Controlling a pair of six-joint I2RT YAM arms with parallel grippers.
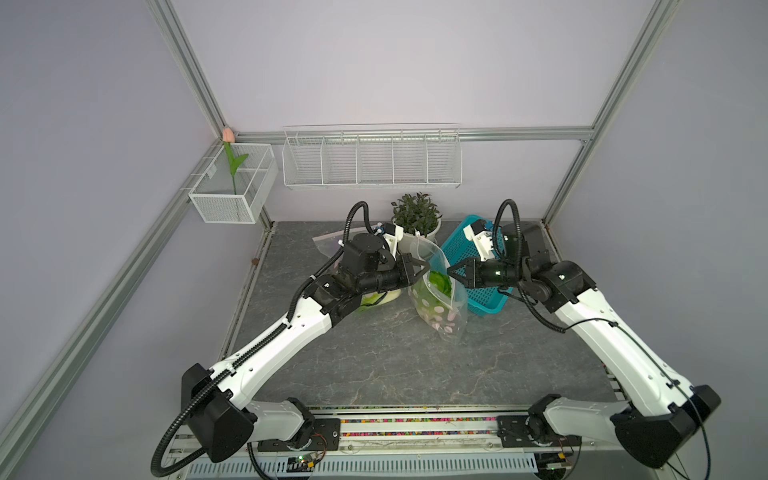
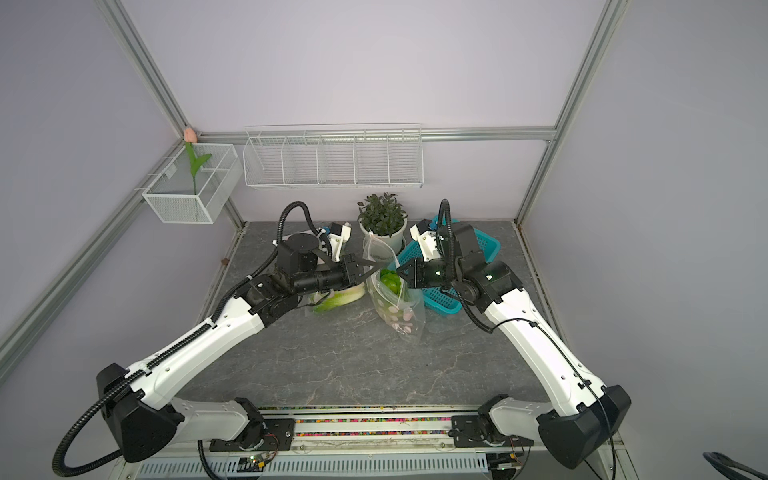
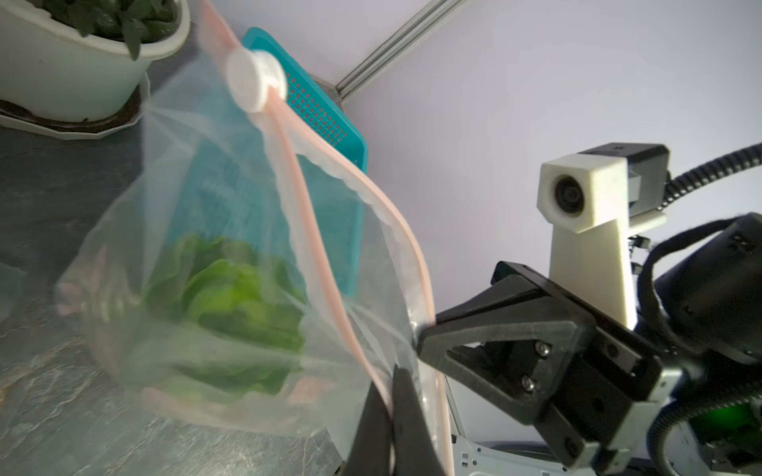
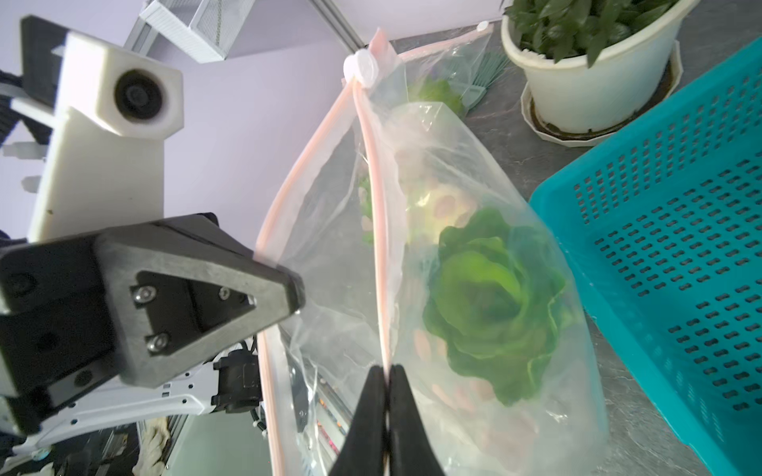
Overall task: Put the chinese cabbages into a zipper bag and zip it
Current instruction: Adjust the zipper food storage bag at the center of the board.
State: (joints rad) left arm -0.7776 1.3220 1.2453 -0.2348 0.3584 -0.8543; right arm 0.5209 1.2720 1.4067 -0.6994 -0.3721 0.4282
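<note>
A clear zipper bag (image 1: pixel 437 303) with a pink zip strip stands upright mid-table, its mouth open. My left gripper (image 1: pixel 427 265) (image 3: pixel 393 371) is shut on the rim on one side. My right gripper (image 1: pixel 449 271) (image 4: pixel 385 369) is shut on the opposite rim. One chinese cabbage (image 1: pixel 440 282) (image 4: pixel 495 305) sits inside the bag, leaves up. A pale shape deeper in the bag is unclear. Another chinese cabbage (image 2: pixel 337 299) lies on the table, partly hidden under my left arm. The white zip slider (image 3: pixel 255 80) (image 4: pixel 363 70) sits at the far end of the strip.
A teal perforated basket (image 1: pixel 473 266) stands just right of the bag, under my right wrist. A potted plant in a white pot (image 1: pixel 415 216) is behind the bag. A second clear bag (image 1: pixel 328 245) lies flat at the back left. White wire racks (image 1: pixel 370 160) hang on the walls.
</note>
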